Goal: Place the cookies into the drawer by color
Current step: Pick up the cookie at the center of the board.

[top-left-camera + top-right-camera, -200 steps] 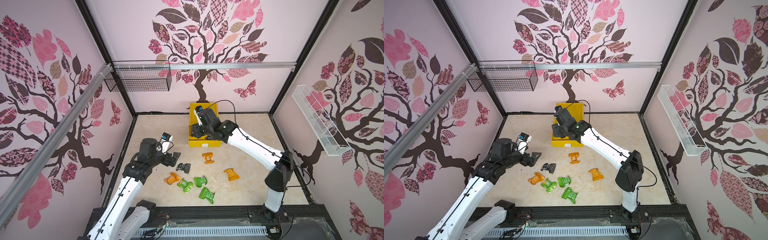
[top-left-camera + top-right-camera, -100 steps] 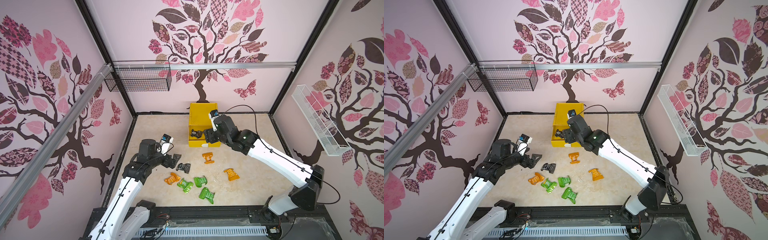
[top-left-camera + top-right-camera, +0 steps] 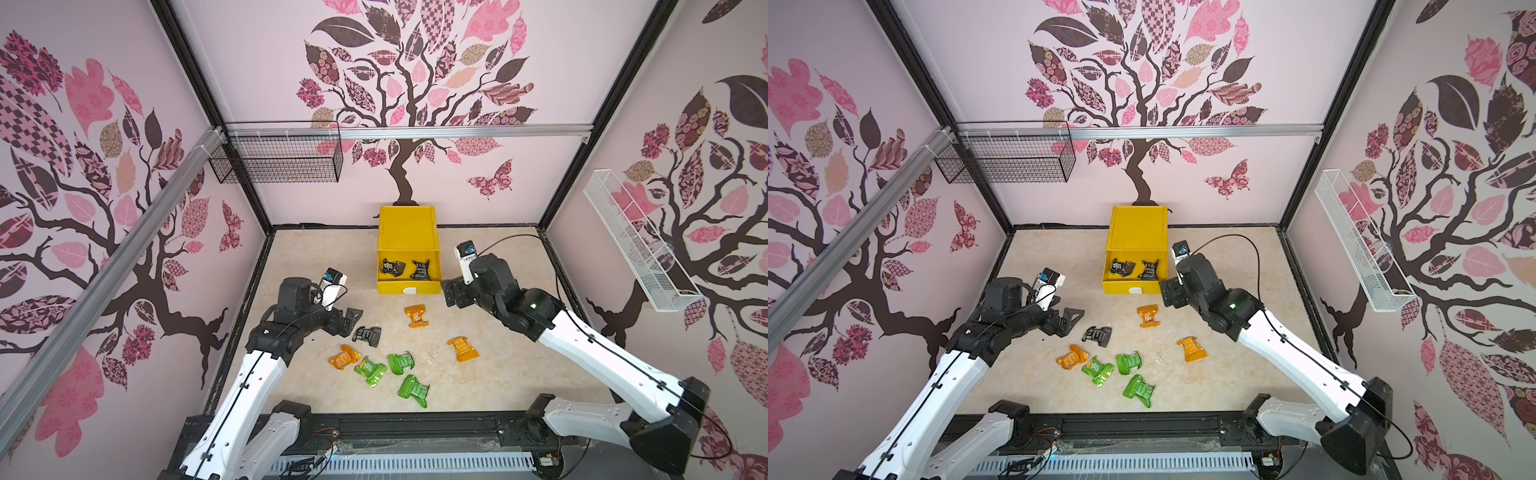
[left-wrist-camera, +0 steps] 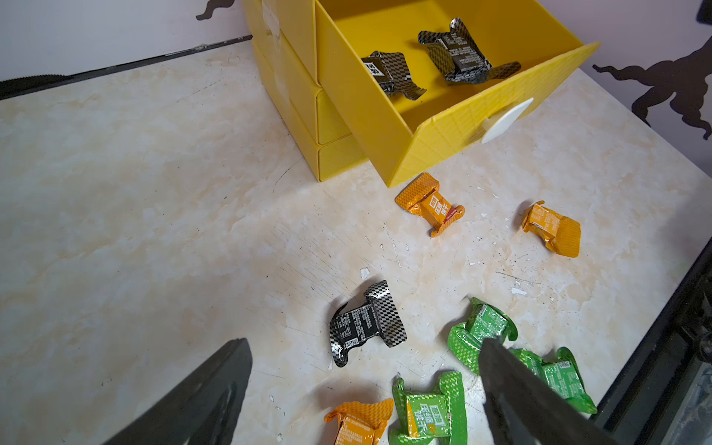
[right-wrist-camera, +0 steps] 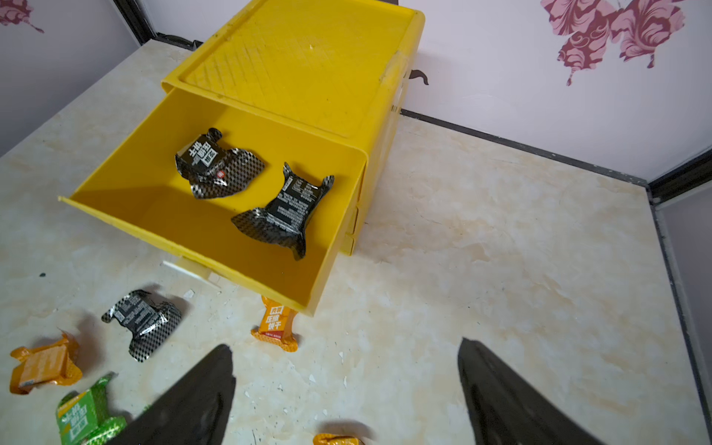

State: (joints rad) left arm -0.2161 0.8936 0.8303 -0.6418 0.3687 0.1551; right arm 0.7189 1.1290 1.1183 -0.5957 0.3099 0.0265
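**Two black cookies in top drawer, seven loose; both jaws apart**

Top views: The yellow drawer chest [image 3: 407, 226] stands at the far middle of the worktop [image 3: 498, 386], against the back wall. Its top drawer [image 3: 408, 287] is pulled out toward the near side. Inside lie a first black cookie [image 3: 392, 267] on the left and a second black cookie [image 3: 420, 270] on the right. A loose black cookie [image 3: 368, 335] lies on the worktop, near and left of the drawer front. The orange cookies lie apart:
- one [image 3: 416, 316] just near the drawer front
- one [image 3: 463, 348] further right
- one [image 3: 344, 357] on the left

The green cookies [image 3: 1128, 361] cluster nearest, just right of that left orange one. Both top views show the left jaws apart and empty, just left of the loose black cookie. The right jaws are apart and empty, just right of the drawer front.

Left wrist view: The jaws are wide apart with nothing held. The loose black cookie [image 4: 366, 323] lies on the worktop ahead of them. The two lower drawers are shut.

Right wrist view: The jaws are wide apart over bare worktop. The top drawer [image 5: 192, 239] ahead holds both black cookies.
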